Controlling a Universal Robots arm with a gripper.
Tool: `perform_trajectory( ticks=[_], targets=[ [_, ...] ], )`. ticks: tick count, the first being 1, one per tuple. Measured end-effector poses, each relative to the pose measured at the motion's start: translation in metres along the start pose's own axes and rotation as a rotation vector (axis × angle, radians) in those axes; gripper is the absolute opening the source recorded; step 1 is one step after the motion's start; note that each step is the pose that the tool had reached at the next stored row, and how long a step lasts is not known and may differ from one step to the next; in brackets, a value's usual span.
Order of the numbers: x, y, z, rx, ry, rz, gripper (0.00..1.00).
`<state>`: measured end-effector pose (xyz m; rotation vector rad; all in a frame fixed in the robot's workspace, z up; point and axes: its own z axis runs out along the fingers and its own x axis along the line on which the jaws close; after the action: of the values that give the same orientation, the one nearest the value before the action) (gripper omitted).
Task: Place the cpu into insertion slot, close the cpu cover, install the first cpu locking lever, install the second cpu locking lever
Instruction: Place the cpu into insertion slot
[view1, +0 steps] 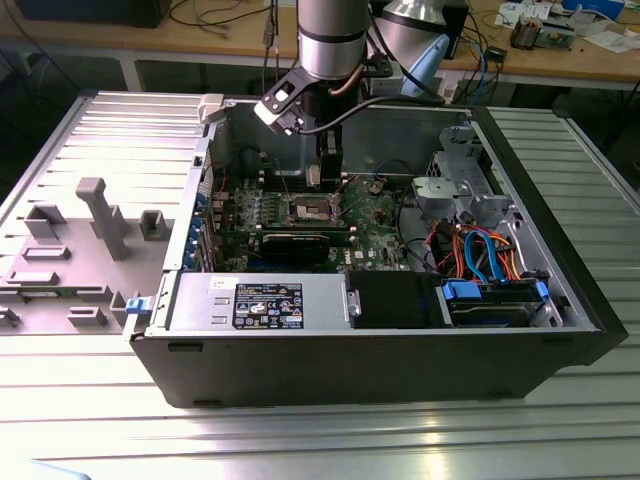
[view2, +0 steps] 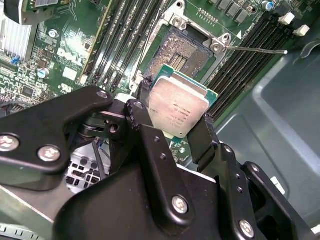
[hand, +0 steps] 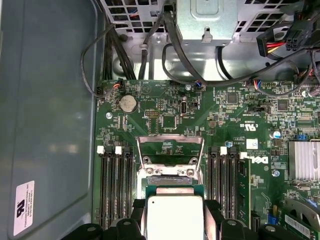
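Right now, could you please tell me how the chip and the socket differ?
The chip has a pale silver top; the socket has a dark centre. The chip is gripped between the fingers, clear of the green board; the socket sits fixed in that board, empty. Both are square.

The cpu (view2: 179, 111) has a dull silver-grey top and a green edge; the hand (view2: 172, 117) gripping it is black. The circuit board (hand: 165, 107) is green, the insertion slot (view2: 183, 50) dark with a silvery rim. The cables (view1: 483, 250) are blue and orange. The table (view1: 300, 440) is pale grey, ribbed in stripes.
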<state>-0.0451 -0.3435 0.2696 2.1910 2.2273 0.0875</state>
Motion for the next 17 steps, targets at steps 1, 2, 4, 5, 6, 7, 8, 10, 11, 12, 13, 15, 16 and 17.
perform_trajectory(
  ticks=[1, 2, 4, 5, 6, 7, 8, 10, 11, 12, 13, 15, 16, 17],
  targets=[
    [0.0001, 0.0000, 0.0002, 0.0000, 0.0001, 0.000, 0.55],
    [0.0001, 0.0000, 0.0003, 0.0002, -0.0002, 0.000, 0.55],
    [0.0002, 0.0000, 0.0005, 0.0001, -0.0001, 0.000, 0.55],
    [0.0002, 0.0000, 0.0010, 0.0000, 0.0000, 0.000, 0.55],
    [0.0002, -0.0001, 0.0015, 0.0000, 0.0000, 0.000, 0.55],
    [0.0002, -0.0001, 0.0015, 0.0000, 0.0000, 0.000, 0.55],
    [0.0002, -0.0001, 0.0015, 0.0000, -0.0001, 0.000, 0.55],
    [0.0002, -0.0001, 0.0015, 0.0001, -0.0001, 0.000, 0.55],
    [0.0002, -0.0001, 0.0016, 0.0000, -0.0001, 0.000, 0.55],
    [0.0002, -0.0001, 0.0016, 0.0000, 0.0000, 0.000, 0.55],
    [0.0002, -0.0001, 0.0016, 0.0001, -0.0001, 0.000, 0.55],
    [0.0002, -0.0001, 0.0016, 0.0000, -0.0001, 0.000, 0.55],
    [0.0002, -0.0001, 0.0017, 0.0001, -0.0001, 0.000, 0.55],
    [0.0002, -0.0001, 0.0024, -0.0003, 0.0005, 0.000, 0.55]
  ],
)
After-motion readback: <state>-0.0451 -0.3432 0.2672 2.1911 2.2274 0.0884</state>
